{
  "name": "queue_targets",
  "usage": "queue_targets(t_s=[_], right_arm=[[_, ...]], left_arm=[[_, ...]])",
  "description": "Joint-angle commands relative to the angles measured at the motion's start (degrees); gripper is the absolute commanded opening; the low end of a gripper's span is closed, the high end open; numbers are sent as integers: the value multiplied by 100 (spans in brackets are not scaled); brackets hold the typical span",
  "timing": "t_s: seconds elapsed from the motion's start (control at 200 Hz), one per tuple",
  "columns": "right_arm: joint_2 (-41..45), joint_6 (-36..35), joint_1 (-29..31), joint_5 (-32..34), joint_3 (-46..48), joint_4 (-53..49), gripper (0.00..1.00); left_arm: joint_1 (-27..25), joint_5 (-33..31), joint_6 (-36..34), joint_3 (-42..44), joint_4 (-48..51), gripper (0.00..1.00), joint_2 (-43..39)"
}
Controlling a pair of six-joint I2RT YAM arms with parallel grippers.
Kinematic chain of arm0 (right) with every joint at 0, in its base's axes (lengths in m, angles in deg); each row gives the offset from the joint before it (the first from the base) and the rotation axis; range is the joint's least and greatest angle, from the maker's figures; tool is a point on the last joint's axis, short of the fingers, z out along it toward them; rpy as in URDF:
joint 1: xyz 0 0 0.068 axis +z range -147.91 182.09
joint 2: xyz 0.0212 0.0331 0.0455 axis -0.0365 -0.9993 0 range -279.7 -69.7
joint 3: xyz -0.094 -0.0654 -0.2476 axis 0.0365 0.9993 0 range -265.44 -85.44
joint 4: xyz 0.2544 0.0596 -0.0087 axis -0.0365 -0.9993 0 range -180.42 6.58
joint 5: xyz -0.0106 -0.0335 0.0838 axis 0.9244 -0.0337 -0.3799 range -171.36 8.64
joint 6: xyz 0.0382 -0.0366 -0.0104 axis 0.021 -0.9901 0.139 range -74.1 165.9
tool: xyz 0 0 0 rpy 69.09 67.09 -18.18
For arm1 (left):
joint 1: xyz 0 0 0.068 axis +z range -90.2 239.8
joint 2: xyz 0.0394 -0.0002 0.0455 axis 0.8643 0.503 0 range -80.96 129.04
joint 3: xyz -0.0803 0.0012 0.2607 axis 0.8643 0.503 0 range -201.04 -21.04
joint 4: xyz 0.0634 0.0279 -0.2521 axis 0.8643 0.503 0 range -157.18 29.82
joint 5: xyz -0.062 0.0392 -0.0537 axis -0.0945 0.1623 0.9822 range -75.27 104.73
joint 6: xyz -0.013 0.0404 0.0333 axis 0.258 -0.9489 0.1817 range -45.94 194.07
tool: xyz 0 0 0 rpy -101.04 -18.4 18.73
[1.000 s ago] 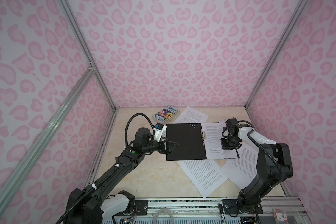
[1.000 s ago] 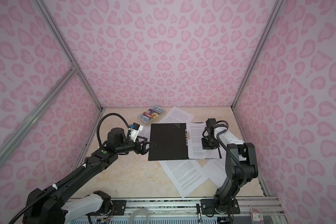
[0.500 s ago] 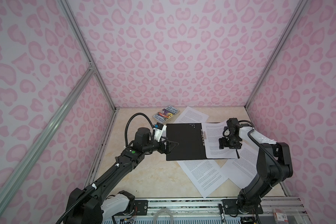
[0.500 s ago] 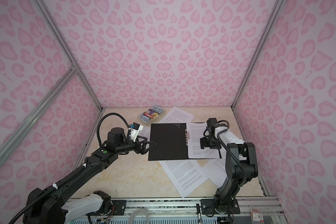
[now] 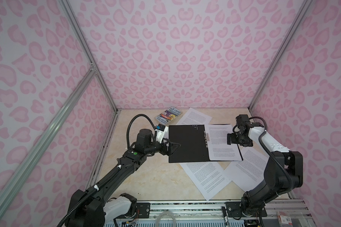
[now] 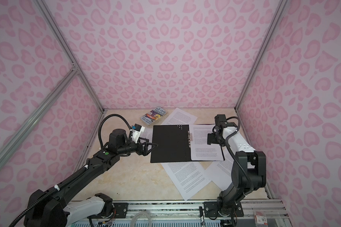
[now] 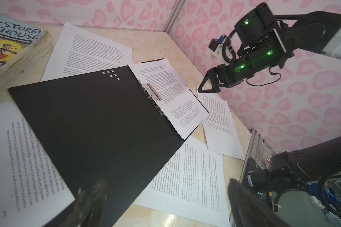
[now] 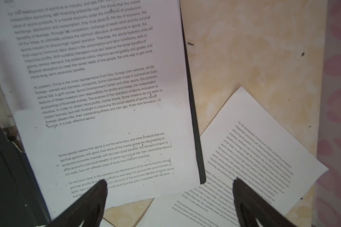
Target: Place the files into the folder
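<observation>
Two black parallel grippers are standing with jaws spread wide, both holding nothing. At the left, the left gripper (image 5: pixel 174 147) is pointing at the left edge of the thin open folder (image 5: pixel 187 143), black inside with a metal spine clip, which is lying flat on the beige table (image 5: pixel 146 176). White printed paper files (image 5: pixel 221 141) are lying on its right half, just under the right gripper (image 5: pixel 229 139). Other loose sheets (image 5: pixel 205 176) are lying around and partly under the folder
</observation>
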Motion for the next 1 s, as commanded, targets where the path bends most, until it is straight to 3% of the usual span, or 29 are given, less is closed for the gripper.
queue_targets(t_s=[0.0,0.1,0.27,0.475,0.61,0.765,0.995], right_arm=[[208,492,-65,246,26,257,99],[80,302,-120,-533,-266,153,97],[80,596,548,-897,-350,390,86],[-377,585,1833,-1566,-152,914,71],[-926,491,2597,-1707,-265,1079,69],[-1412,426,3062,-1785,-450,1083,66],[-1710,494,3120,-1951,-367,1175,65]], left_arm=[[80,-219,85,-59,-70,97,53],[284,-504,346,-39,-53,97,141],[1026,-846,996,55,434,97,313],[2250,-419,1370,65,1034,97,1074],[2747,-56,1352,-117,1237,97,1854],[2817,80,1151,-576,1379,97,2548],[2813,37,1148,-992,1453,100,3405]])
